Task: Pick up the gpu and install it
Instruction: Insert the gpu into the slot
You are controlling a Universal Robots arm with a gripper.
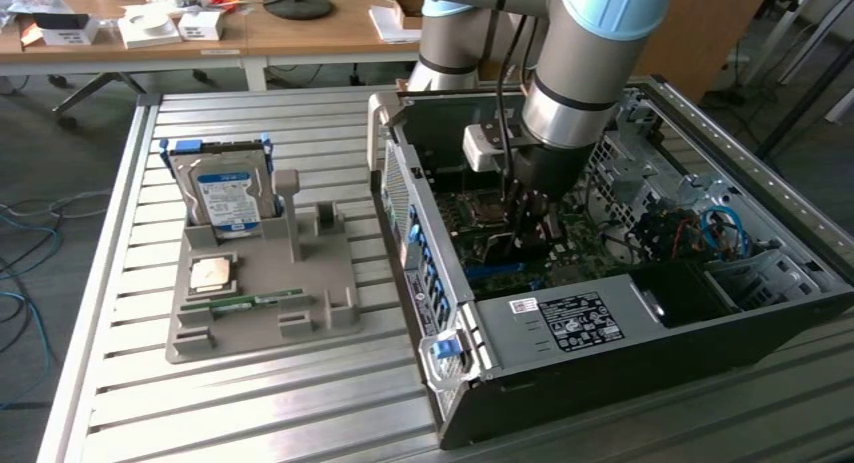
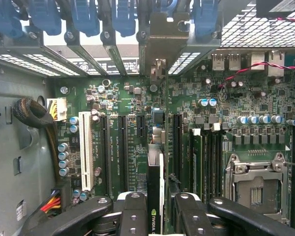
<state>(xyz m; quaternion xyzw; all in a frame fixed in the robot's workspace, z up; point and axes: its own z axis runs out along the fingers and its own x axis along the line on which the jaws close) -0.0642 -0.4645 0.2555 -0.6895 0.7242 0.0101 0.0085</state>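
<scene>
Two jaws are closed on the gpu, which is held on its thin edge just above the long slots of the green board. Picking up looks done; pushing it into a slot looks left. The gripper is pointed straight down, with the arm reached into the middle of the computer case.

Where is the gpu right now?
The gpu is clamped edge-on between the fingers, at the long slots of the motherboard, inside the open computer case at the exterior view's right.
</scene>
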